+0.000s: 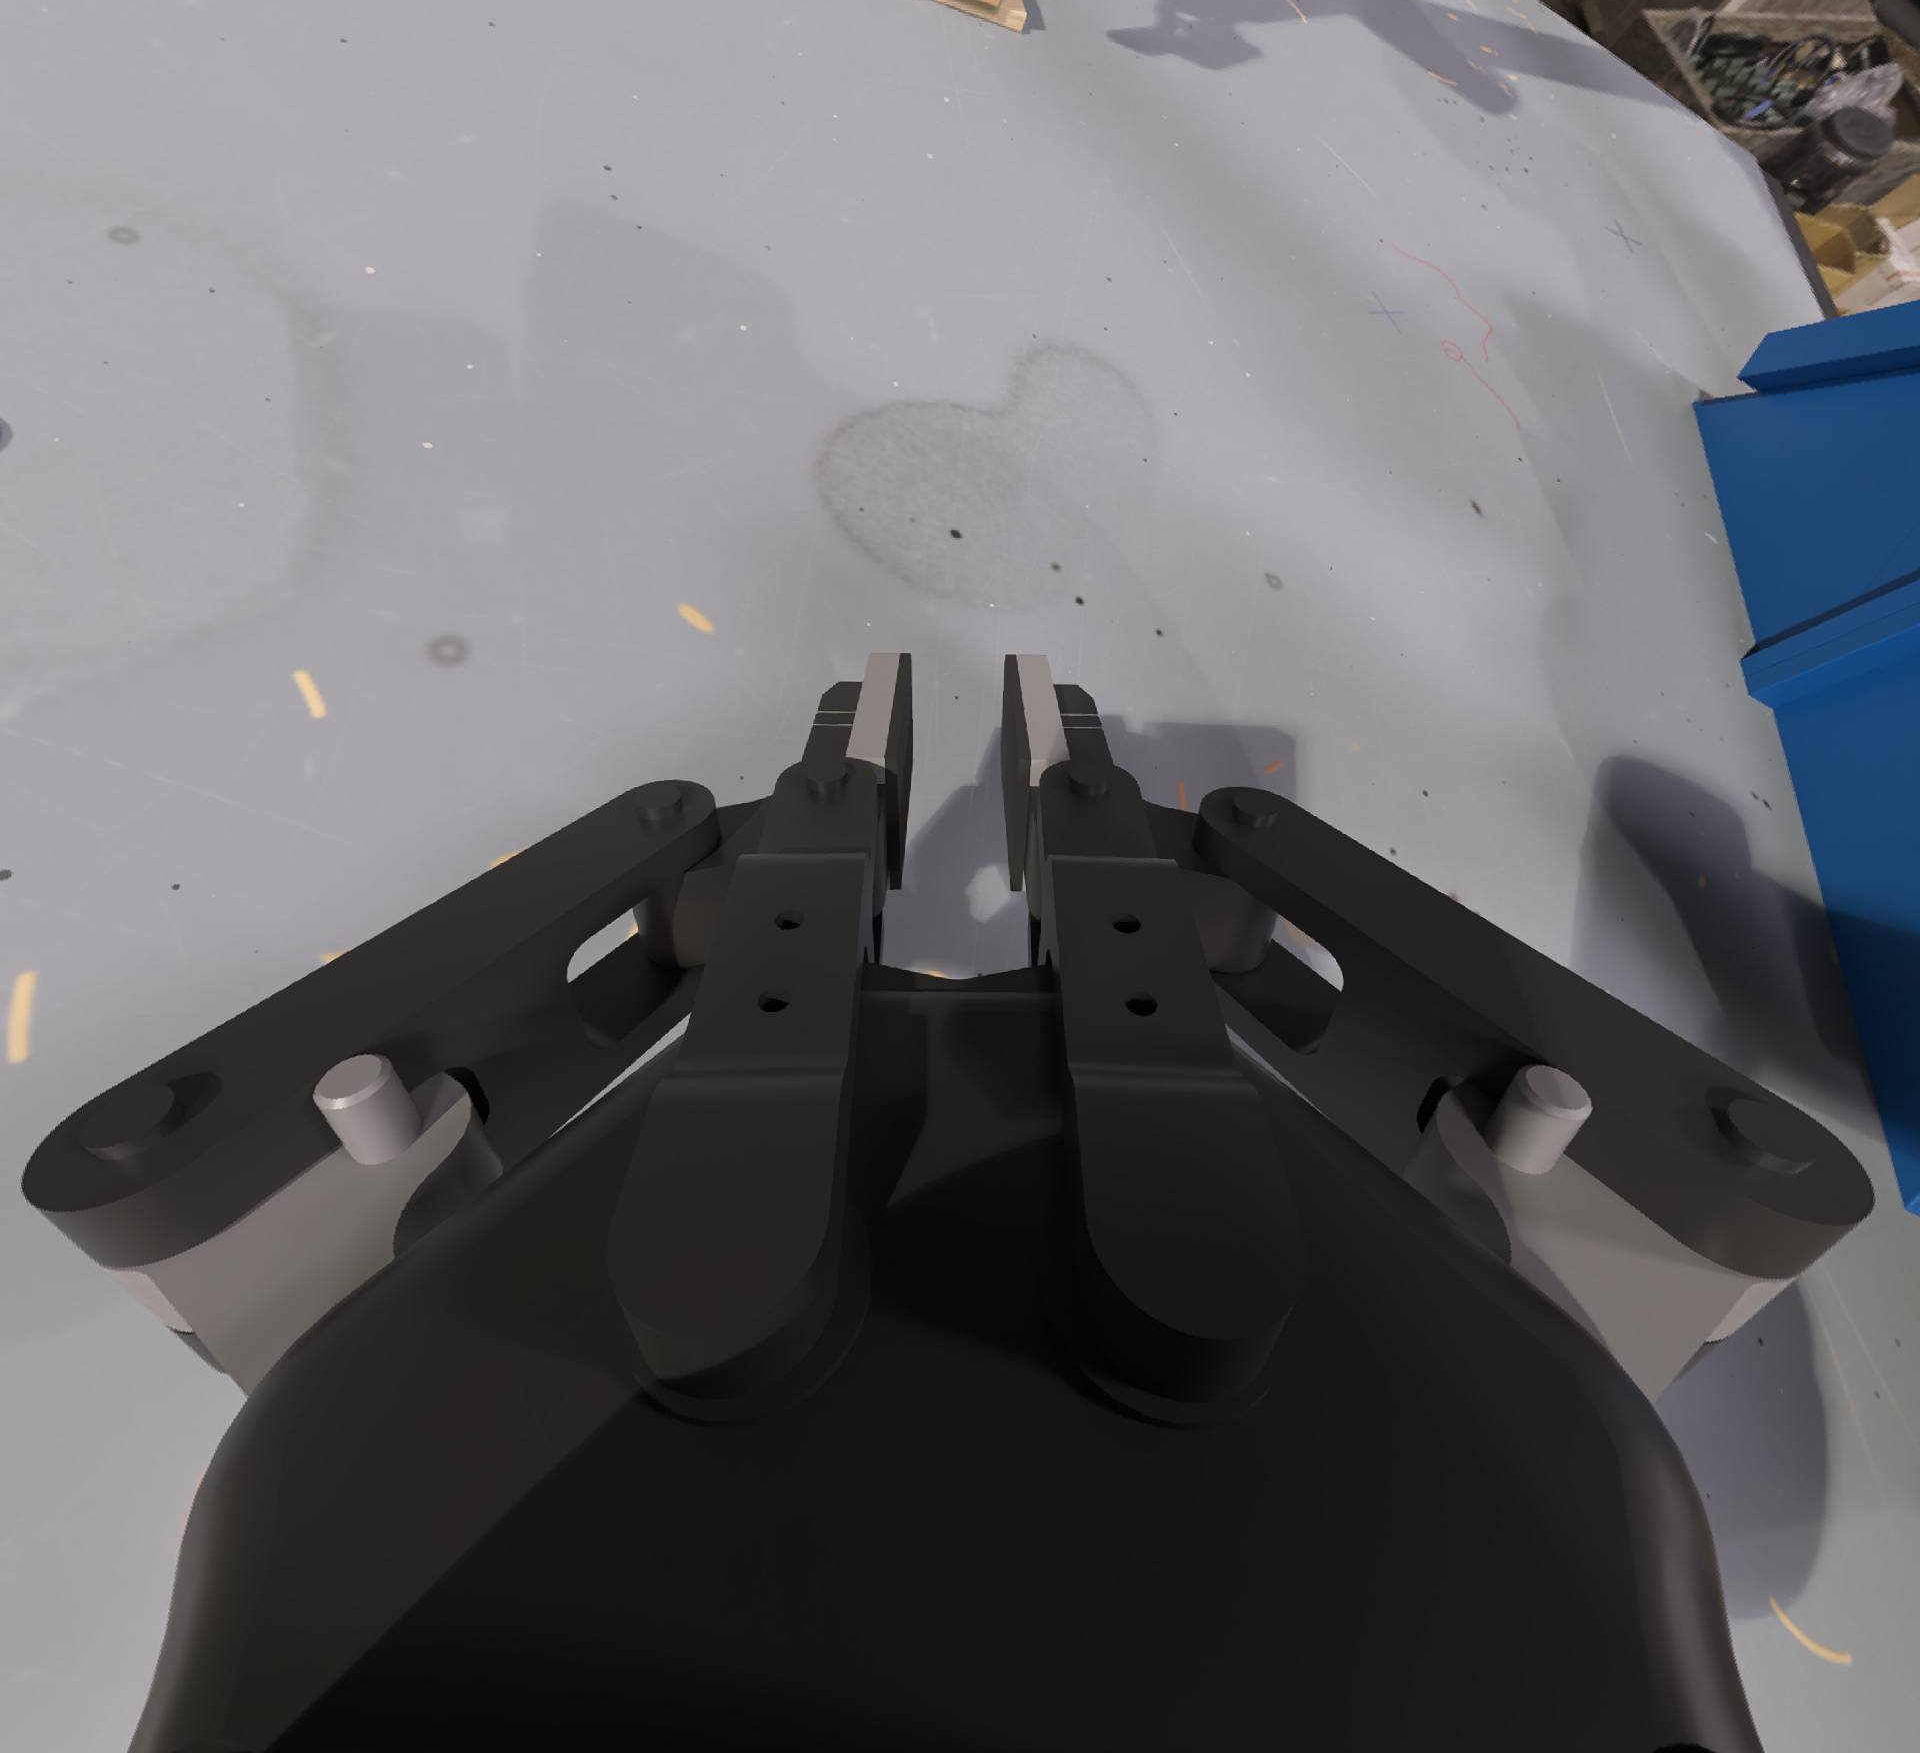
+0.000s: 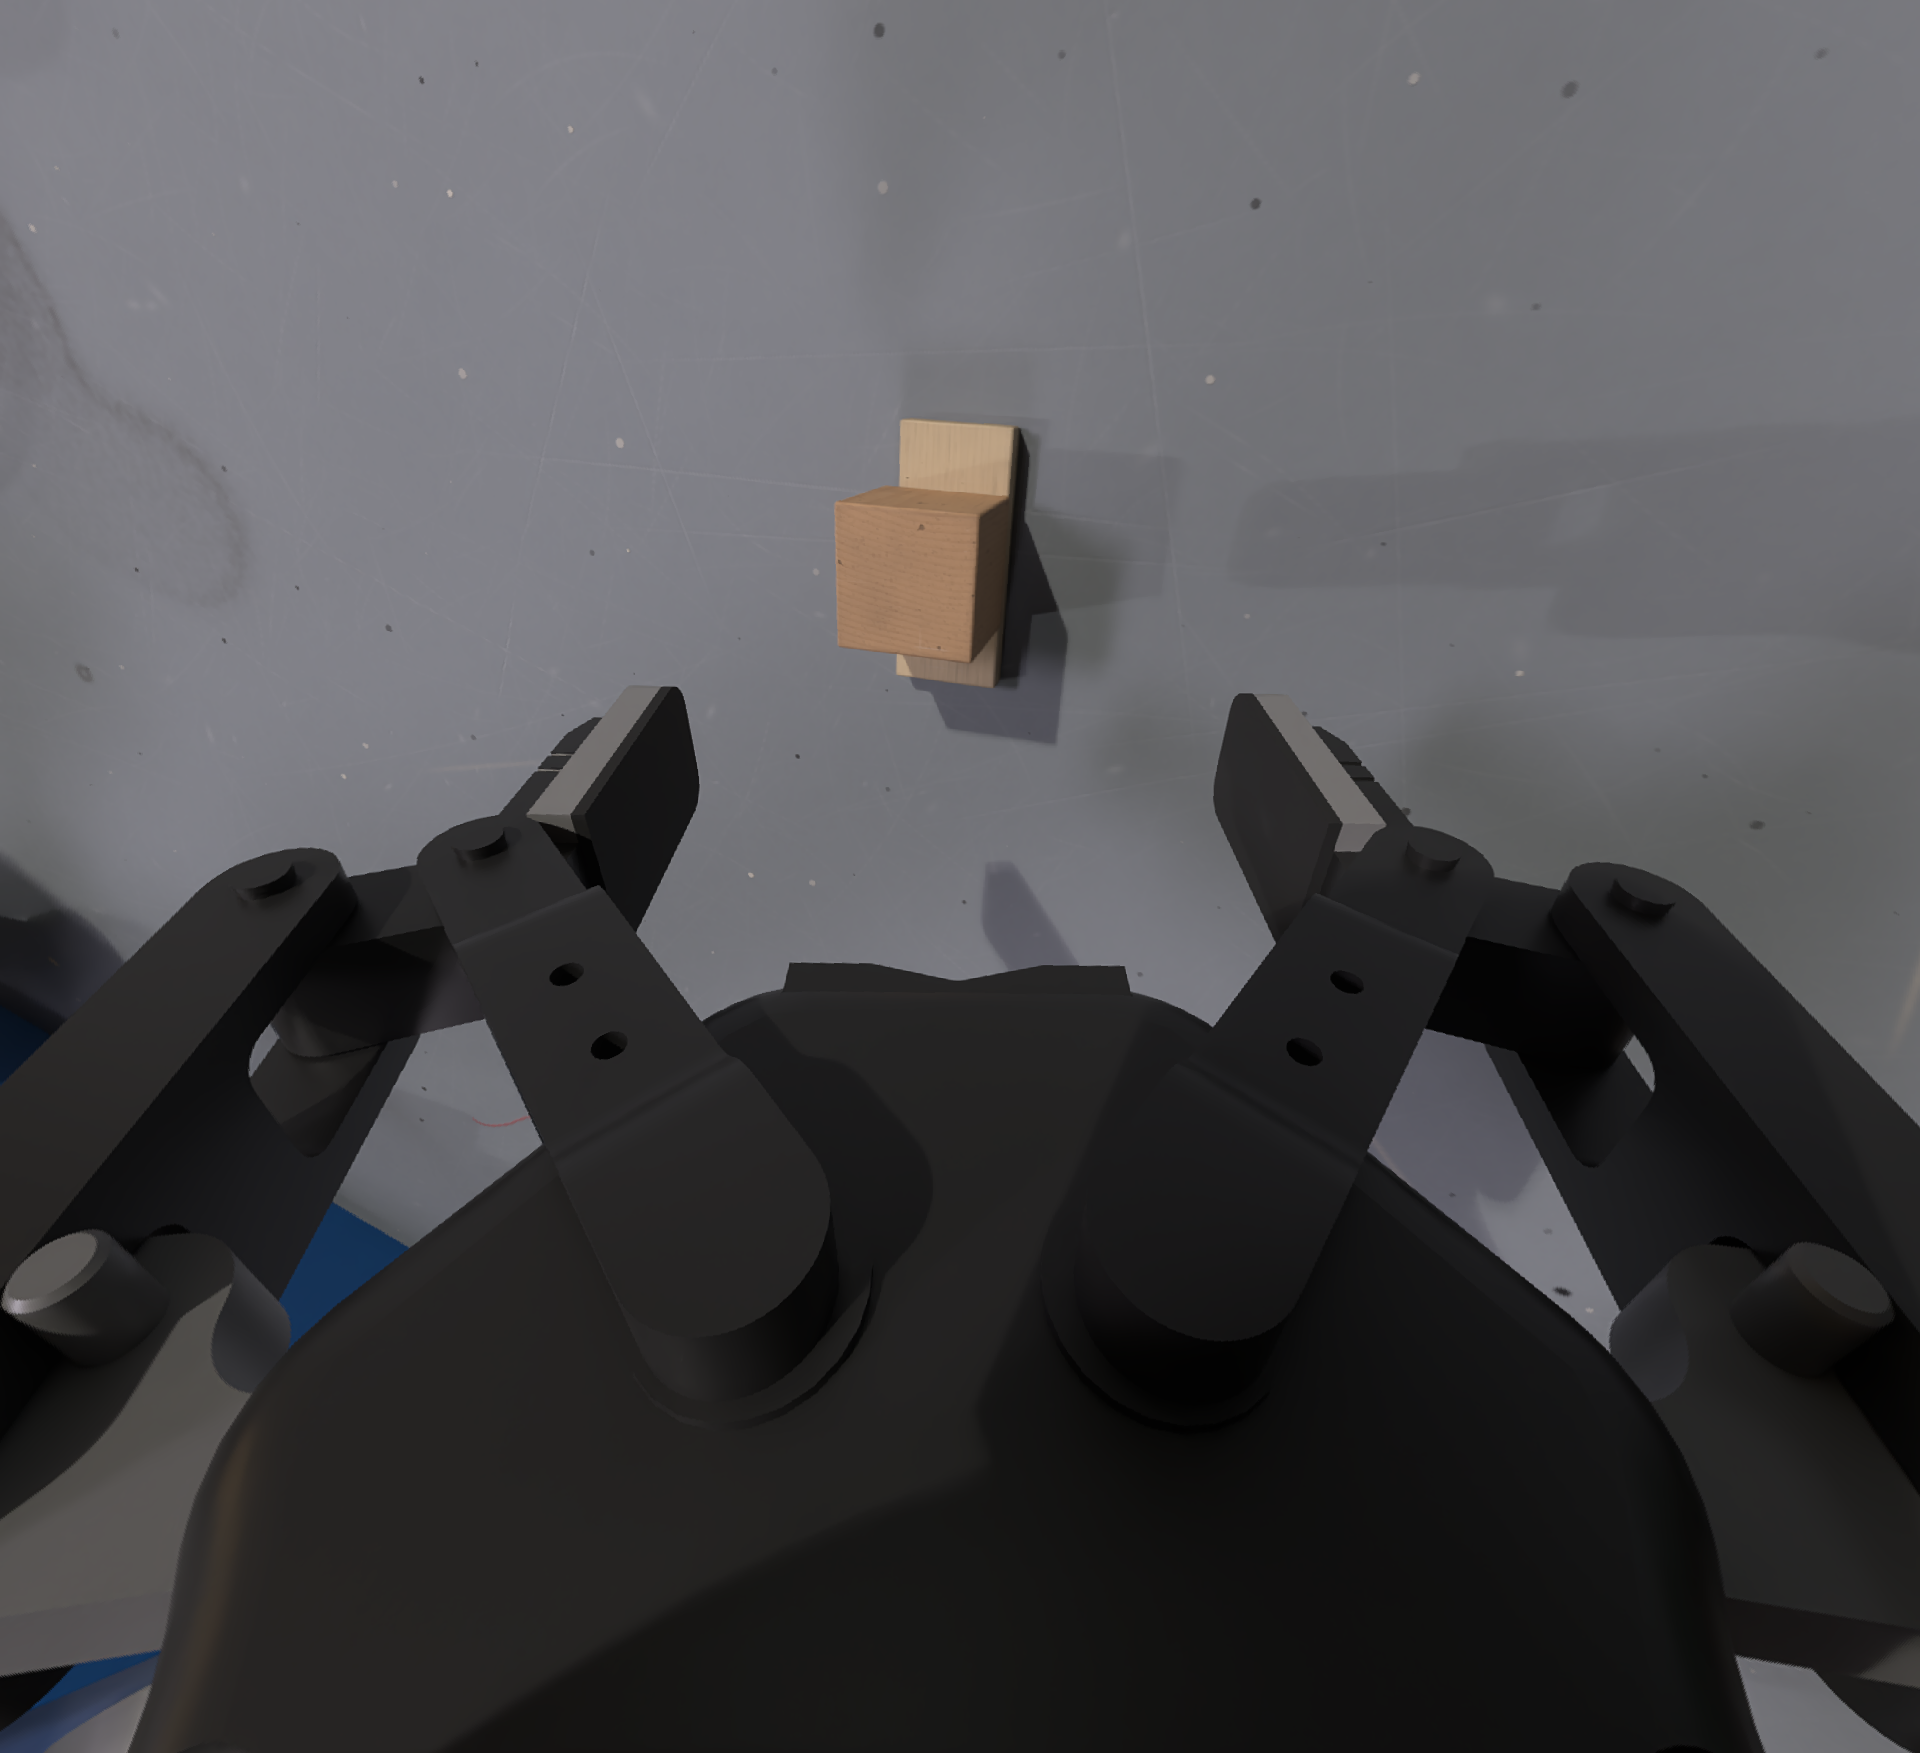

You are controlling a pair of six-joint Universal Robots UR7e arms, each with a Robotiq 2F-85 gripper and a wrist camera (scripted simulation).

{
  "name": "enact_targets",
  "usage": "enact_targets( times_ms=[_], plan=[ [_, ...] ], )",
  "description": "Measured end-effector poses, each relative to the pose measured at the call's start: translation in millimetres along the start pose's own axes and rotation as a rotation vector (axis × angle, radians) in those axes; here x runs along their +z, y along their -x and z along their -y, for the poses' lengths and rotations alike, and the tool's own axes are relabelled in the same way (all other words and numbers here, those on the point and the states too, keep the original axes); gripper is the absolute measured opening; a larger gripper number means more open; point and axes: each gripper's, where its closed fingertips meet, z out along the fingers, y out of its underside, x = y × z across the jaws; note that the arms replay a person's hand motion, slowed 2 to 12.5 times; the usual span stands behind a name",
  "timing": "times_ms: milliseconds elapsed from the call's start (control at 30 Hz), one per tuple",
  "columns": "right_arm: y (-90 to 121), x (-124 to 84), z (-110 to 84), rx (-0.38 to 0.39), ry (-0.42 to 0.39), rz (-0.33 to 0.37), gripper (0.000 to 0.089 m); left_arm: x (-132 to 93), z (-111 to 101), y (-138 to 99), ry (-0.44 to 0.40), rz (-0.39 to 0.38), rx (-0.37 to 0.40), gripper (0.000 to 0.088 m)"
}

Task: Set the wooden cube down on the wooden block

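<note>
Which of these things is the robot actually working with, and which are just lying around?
Part of the job:
- cube, resting on the block
- block, flat on the table
- right gripper, open above them

Just there:
- blue bin at the table's edge
- left gripper, far off, holding nothing
- clutter beyond the table

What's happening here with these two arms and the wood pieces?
Nothing is being held right now. The cube already sits on the block, which lies flat on the grey table. The right end effector hovers over them, jaws wide open and empty. The left end effector is far from the stack, its jaws nearly together with only a narrow gap and nothing between them. A blue bin stands at the table's edge.
</note>
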Motion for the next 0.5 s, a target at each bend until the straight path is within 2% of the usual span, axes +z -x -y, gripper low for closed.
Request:
enact_targets(
  times_ms=[367,500],
  plan=[
    [-5.7,-28.0,-3.8,0.013,-0.051,-0.014,0.0854,-0.6,0.2,1.0,0.0,0.002,-0.001,0.0157],
    [-15.5,-41.0,-11.7,0.017,-0.043,-0.074,0.0854,-0.5,-0.5,1.4,0.002,0.002,-0.002,0.0157]
  ],
)
